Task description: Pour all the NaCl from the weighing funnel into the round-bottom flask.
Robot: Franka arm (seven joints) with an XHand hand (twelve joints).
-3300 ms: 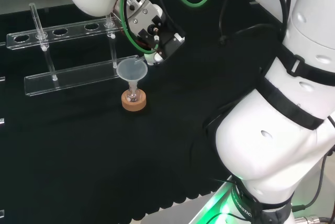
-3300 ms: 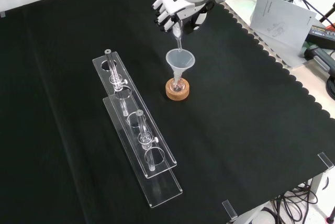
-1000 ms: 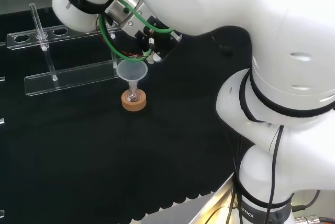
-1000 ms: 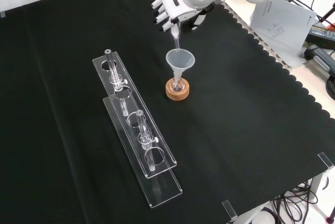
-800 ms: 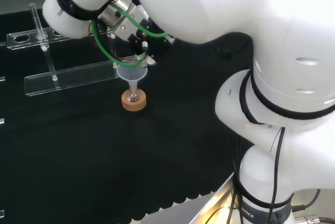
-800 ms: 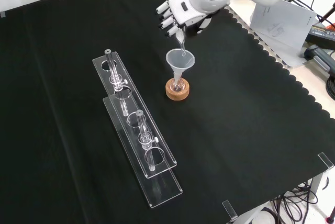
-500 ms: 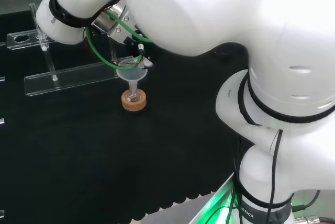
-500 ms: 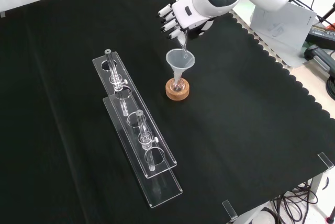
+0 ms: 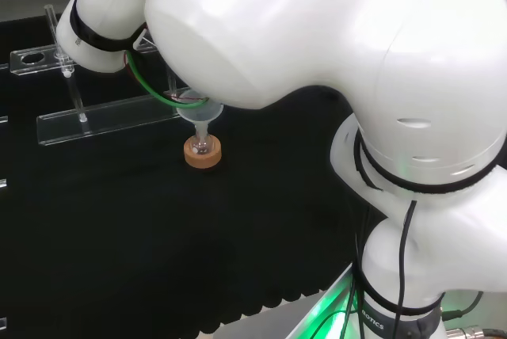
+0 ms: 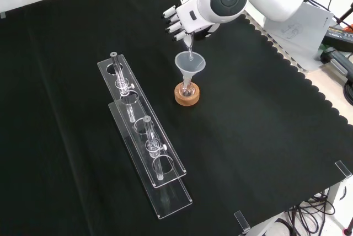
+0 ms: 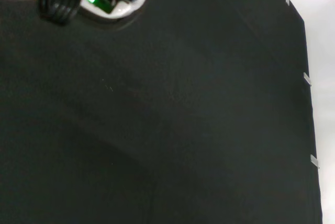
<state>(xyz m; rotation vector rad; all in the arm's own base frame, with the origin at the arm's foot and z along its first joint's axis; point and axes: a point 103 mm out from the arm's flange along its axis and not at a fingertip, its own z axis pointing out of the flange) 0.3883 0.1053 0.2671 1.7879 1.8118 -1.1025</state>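
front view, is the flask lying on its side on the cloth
No, the flask stands upright in its cork ring with a clear funnel in its neck.

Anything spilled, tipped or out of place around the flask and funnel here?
Nothing stands out. The flask sits upright in its cork ring with the clear funnel in its neck, the hand holds the weighing funnel over it, and no spill shows on the cloth.
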